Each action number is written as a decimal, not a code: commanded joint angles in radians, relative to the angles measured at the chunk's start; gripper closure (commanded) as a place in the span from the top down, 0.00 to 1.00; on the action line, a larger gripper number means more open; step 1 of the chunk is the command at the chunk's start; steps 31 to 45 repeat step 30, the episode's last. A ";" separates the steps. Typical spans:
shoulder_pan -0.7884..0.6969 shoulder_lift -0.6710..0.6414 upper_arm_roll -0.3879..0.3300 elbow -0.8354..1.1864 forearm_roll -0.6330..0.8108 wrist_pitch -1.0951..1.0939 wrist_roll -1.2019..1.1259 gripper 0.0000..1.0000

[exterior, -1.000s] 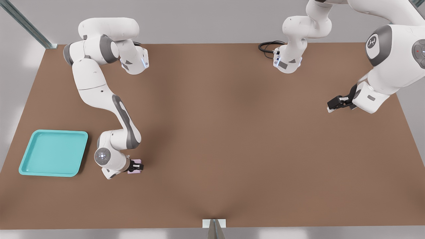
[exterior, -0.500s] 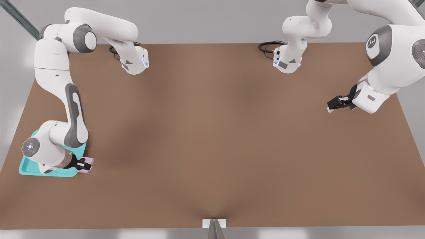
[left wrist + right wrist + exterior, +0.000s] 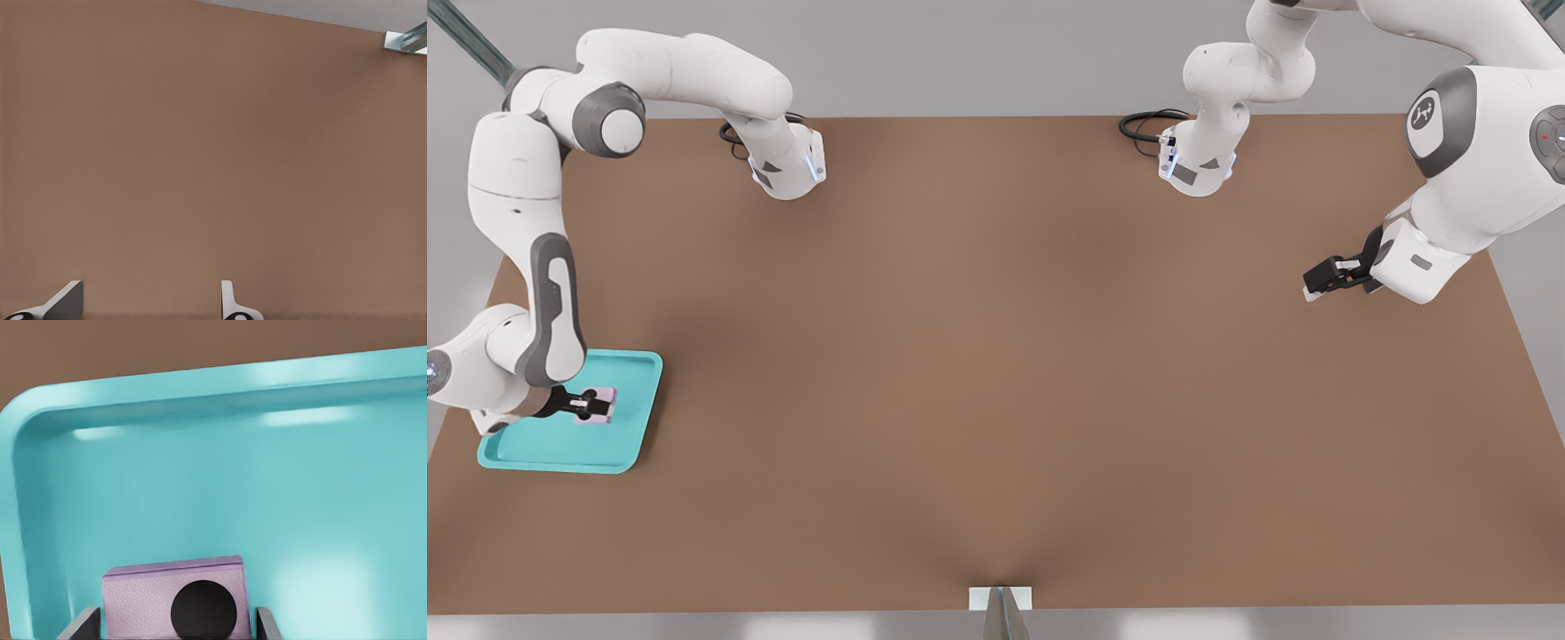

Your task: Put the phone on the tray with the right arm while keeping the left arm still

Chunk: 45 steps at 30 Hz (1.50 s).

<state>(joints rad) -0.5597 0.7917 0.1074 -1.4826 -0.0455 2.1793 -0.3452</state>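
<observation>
Brown desk [image 3: 996, 356] fills the scene, and all the action sits at its near-left corner in the front view. That's where the turquoise tray [image 3: 534, 455] lies, with the right arm [image 3: 516, 222] bending down over it from the far-left side. Its hand [image 3: 594, 404] is inside the tray's rim, clenched on the phone [image 3: 598, 406]. From the right wrist view, the pink-lilac phone [image 3: 140, 597] sits squeezed between both fingers [image 3: 80, 625], one black lens showing, over the tray's floor [image 3: 300, 520] near a rounded corner.
</observation>
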 commanded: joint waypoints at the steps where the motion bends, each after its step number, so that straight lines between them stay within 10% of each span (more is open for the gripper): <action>1: 0.000 0.007 0.000 0.004 0.001 0.005 -0.324 1.00; 8: 0.050 -0.176 0.041 0.160 -0.010 -0.191 -0.295 1.00; 15: 0.365 -0.534 0.206 0.159 -0.079 -0.595 0.385 1.00; 18: 0.722 -0.756 -0.207 -0.042 0.047 -0.602 0.379 1.00; 45: 0.725 -0.789 -0.233 -0.094 0.044 -0.605 0.402 1.00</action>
